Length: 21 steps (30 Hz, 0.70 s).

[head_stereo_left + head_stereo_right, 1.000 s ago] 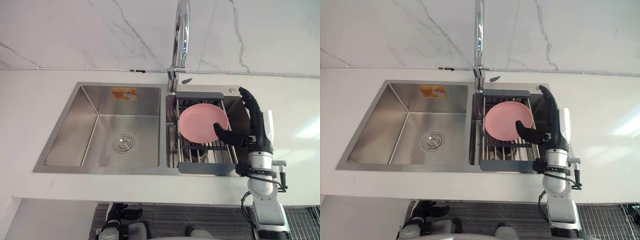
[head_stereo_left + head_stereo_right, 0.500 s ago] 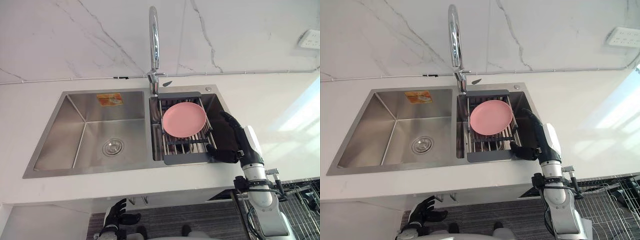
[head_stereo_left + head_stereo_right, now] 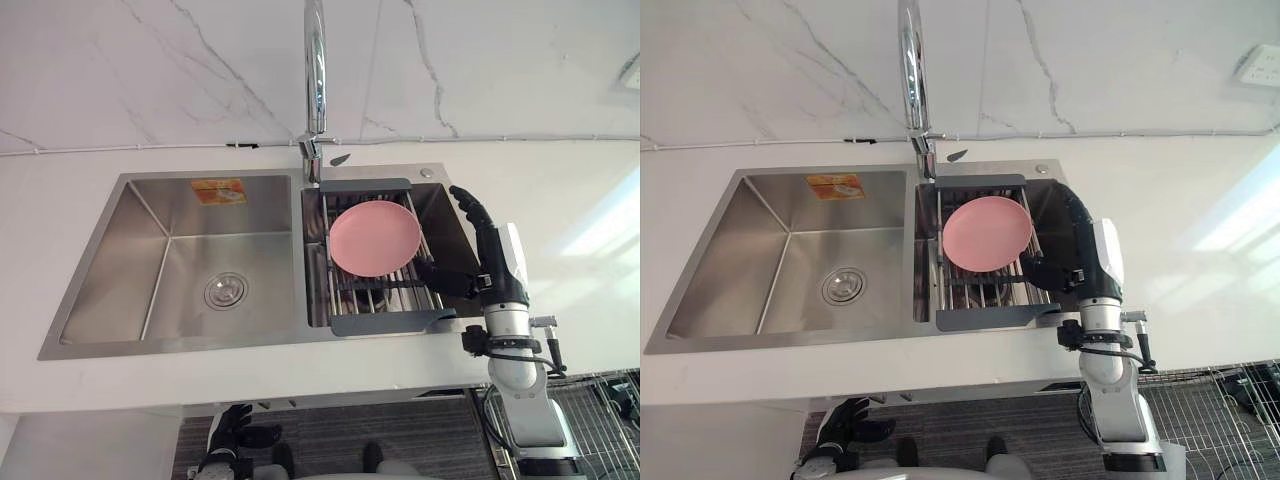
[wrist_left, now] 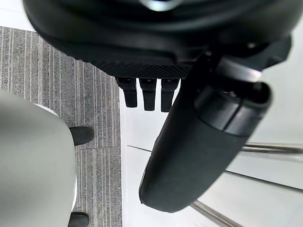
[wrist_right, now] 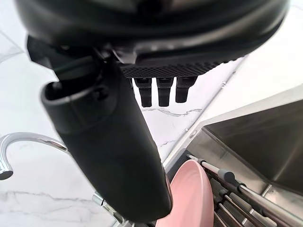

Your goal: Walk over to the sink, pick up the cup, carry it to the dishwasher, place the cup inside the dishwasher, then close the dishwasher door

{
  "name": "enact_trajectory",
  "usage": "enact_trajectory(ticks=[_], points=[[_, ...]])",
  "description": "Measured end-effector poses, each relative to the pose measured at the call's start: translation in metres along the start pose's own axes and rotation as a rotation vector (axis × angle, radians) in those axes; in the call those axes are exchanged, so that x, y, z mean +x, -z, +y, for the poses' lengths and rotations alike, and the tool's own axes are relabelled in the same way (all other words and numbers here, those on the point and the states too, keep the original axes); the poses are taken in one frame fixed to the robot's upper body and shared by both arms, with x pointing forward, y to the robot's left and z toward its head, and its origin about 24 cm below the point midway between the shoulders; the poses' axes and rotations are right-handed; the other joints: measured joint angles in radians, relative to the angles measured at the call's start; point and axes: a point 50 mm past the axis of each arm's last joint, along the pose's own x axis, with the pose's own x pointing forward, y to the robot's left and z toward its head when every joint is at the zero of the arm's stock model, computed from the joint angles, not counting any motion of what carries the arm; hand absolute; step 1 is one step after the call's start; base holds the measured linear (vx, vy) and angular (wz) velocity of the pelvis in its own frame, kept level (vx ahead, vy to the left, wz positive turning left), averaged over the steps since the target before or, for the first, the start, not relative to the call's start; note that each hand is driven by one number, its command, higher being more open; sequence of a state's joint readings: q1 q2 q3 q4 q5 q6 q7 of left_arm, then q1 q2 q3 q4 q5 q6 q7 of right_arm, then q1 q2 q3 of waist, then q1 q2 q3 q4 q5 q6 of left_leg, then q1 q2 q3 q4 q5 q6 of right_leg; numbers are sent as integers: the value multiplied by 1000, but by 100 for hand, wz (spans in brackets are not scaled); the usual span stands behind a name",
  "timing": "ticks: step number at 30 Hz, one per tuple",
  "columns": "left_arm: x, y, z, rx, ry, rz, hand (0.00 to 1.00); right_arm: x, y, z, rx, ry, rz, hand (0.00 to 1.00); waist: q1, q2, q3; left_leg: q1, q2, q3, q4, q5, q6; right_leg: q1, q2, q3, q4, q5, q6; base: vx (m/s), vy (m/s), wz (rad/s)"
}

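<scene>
Steel double sink lay left of my right hand. Grey rack sat in the basin beside my thumb. Pink plate rested on it, near my thumb tip. Fingers straight, nothing held. Left hand hung low, relaxed.

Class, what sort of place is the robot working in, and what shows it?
Most likely a kitchen: a steel double sink set in a white counter, a tall chrome tap behind it, and a pink plate on a drying rack over its right half.
</scene>
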<state>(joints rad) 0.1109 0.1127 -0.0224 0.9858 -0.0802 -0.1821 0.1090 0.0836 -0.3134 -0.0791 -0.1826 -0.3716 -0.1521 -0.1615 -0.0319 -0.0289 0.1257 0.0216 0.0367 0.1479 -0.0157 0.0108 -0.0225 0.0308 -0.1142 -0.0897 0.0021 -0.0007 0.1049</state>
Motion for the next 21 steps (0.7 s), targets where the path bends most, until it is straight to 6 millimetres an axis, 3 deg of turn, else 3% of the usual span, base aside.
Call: enact_trajectory(ticks=[12,21], points=[[-1,1,1,-3,-1,3,90,4,11,-15,-207,-116,-25,90,-7,0,0,7,-2,4,-10,5,-1,-1,-1,4,2,0,0,-37,-3,-2],[-1,2,1,-1,3,4,90,9,22,-9,-303,-239,-17,90,-11,0,0,22,-6,0,-46,25,1,0,-2,-3,1,0,-1,0,-1,0]])
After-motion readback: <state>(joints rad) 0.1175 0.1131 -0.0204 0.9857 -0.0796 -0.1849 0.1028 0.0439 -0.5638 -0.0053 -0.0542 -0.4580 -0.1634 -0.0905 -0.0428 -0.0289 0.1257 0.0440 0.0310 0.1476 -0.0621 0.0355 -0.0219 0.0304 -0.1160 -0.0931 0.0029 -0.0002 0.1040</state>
